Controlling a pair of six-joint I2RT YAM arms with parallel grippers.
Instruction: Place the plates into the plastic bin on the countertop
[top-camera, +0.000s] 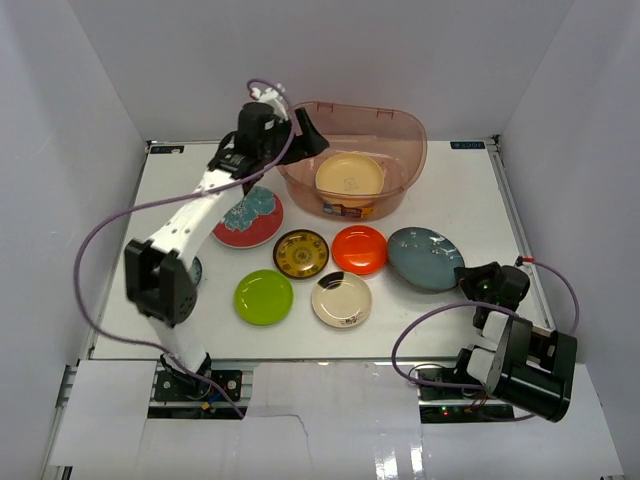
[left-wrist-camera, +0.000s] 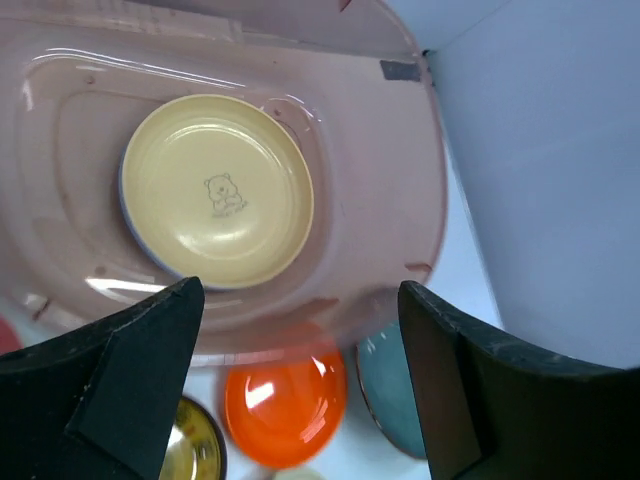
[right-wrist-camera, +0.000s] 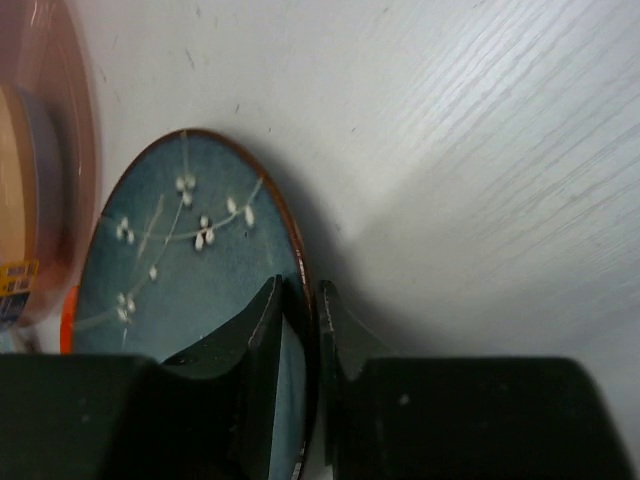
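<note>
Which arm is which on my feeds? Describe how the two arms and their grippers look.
Left arm: white links between black joint housings, trailing a loose lavender cable. Right arm: mostly black housings with a little white, and a matching cable. The left gripper and right gripper both have matte black, wedge-shaped fingers.

White countertop (top-camera: 470, 190) carries: plastic bin (top-camera: 408, 170) at rear centre; before it, floral plate (top-camera: 252, 218), brown-gold plate (top-camera: 301, 253), orange plate (top-camera: 359, 249), dark teal plate (top-camera: 424, 257); nearest row, lime green plate (top-camera: 264, 297), cream plate (top-camera: 341, 299).

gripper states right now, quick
left gripper: open, empty, over the bin
right gripper: closed on the rim of the teal plate
</note>
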